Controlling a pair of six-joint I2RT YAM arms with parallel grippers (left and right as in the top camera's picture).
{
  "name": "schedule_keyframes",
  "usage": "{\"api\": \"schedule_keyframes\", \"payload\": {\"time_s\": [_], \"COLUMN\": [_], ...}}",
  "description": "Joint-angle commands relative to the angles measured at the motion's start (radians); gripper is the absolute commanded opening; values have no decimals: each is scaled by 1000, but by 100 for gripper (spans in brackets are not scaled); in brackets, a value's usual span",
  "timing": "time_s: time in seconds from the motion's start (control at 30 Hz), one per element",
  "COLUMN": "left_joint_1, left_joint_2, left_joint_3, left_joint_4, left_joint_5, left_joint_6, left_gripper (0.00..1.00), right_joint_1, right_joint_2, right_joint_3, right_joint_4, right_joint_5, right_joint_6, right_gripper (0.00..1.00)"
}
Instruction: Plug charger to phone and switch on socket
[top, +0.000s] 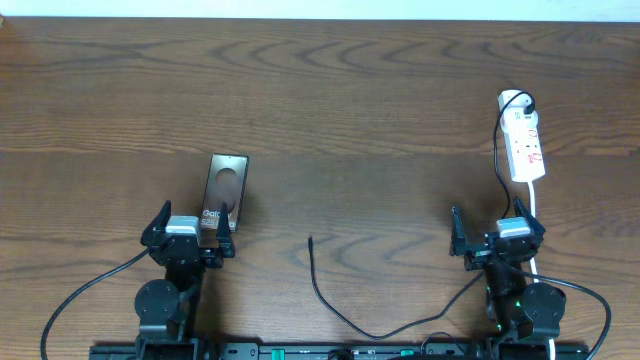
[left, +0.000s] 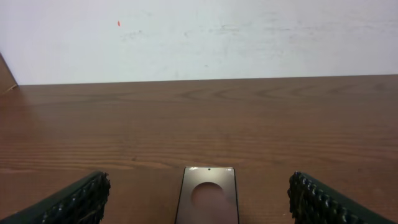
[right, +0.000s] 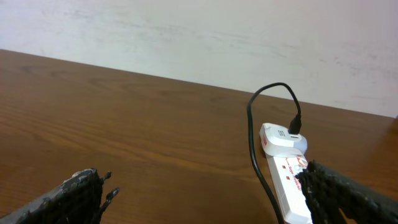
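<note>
Left gripper (top: 193, 222): fingers (left: 78, 202) spread wide, holding nothing. The phone (top: 223, 193) lies flat on the table (top: 350, 100), lettering up, long axis pointing away from the gripper. In the overhead view its near end sits between the two fingers, closer to the right-hand one. I can't tell whether it touches that finger. The left wrist view shows the phone centred in the gap with bare wood on both sides.

Right gripper (top: 490, 228): fingers (right: 348, 196) also spread, nothing between them. The socket (top: 524, 145) lies ahead of it, near and offset toward its right finger. In the right wrist view that finger covers the socket's near end. The white adapter (top: 514, 101) is plugged in at the socket's far end.

The charger (top: 330, 305) cable loops out of the adapter, runs down the socket's left side and passes the right gripper. It then sweeps along the near table edge toward the middle. Its bare tip lies on the wood between the two arms, well apart from the phone and from both grippers. The socket's white cord (top: 536, 212) runs back past the right gripper.
</note>
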Motion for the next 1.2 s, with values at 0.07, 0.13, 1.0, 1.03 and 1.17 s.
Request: {"api": "schedule_keyframes", "payload": {"time_s": [0.07,0.13,1.0,1.03,1.17], "left_joint_1": [-2,-2,-2,-2,-2], "left_joint_2": [-6,-6,-6,-6,-6], "left_joint_3": [-16,-16,-16,-16,-16], "left_joint_4": [-35,-35,-35,-35,-39], "left_joint_5": [2,2,2,2,-35], "left_joint_6": [17,17,17,17,17], "left_gripper": [92,92,92,92,92], "right_joint_1": [4,4,4,4,4], "right_joint_2": [-7,-7,-7,-7,-7], "right_joint_3": [-2,-2,-2,-2,-2], "right_joint_4": [-5,-5,-5,-5,-5], "right_joint_5": [14,14,14,14,14], "right_joint_6": [11,11,11,11,11], "right_gripper": [99,99,99,99,99]}}
